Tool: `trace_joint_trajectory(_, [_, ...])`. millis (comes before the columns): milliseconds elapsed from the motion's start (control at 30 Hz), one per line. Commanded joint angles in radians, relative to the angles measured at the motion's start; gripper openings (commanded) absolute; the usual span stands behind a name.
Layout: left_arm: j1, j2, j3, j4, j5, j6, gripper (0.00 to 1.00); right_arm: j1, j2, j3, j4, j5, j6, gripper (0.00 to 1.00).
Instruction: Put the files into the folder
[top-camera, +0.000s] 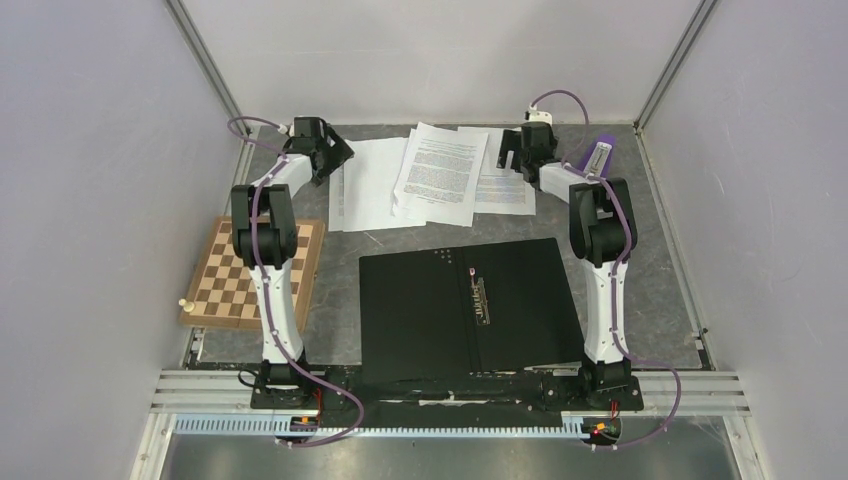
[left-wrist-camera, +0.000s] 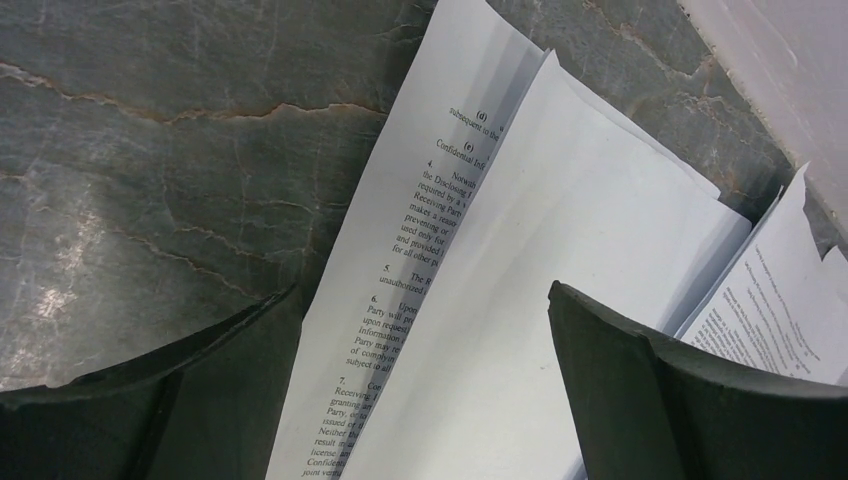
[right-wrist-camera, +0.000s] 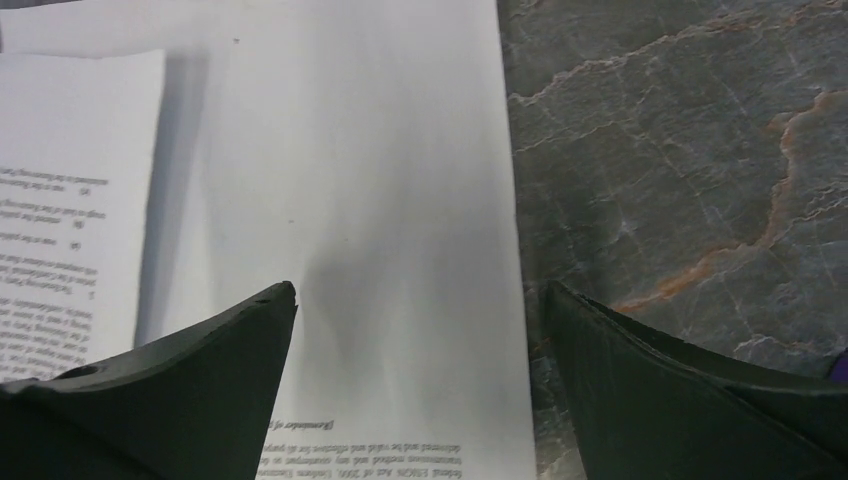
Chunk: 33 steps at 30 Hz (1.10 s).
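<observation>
A grey, veined stone-look table top (top-camera: 650, 260) sits boxed in by pale walls. At 6 o'clock on it lies the flat folder (top-camera: 420, 300), opened with its black inside up and the metal spine clip (top-camera: 483, 298) exposed. The white printed paper files (top-camera: 440, 175) lie at 12 o'clock in a loose, overlapping fan, apart from the folder. A brown-and-cream checkered wooden chessboard (top-camera: 250, 275) rests at 9 o'clock.

As I judge it, only the opening of the folder is done. No sheet is in it yet, so gathering, carrying and laying the files inside all remain.

The folder's spine runs 12 to 6, and its opened covers spread from 9 to 3. The sheets' long axes also run roughly 12 to 6, with the topmost tipped slightly toward 1.

The left gripper (left-wrist-camera: 420, 300) hangs over the fan's 9 o'clock edge and the right gripper (right-wrist-camera: 420, 290) over its 3 o'clock edge. Both have their jaws wide apart and hold nothing.
</observation>
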Motion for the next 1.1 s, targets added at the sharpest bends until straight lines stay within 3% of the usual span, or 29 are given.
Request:
trace_joint_trajectory(0, [0.004,0.043,0.04,-0.007,0.036,-0.024,0.98,-0.025,0.031,0.071,0.023,-0.015,-0.009,0.98])
trace_joint_trajectory(500, [-0.03,0.087,0.087,-0.062,0.072,-0.028,0.97,-0.031,0.123,0.175,-0.048,-0.252,0.029,0.98])
trace_joint_trajectory(1067, [-0.127,0.022,-0.042,-0.041,0.076,-0.087,0.96,0.087,0.074,0.13,-0.127,-0.3,0.071,0.98])
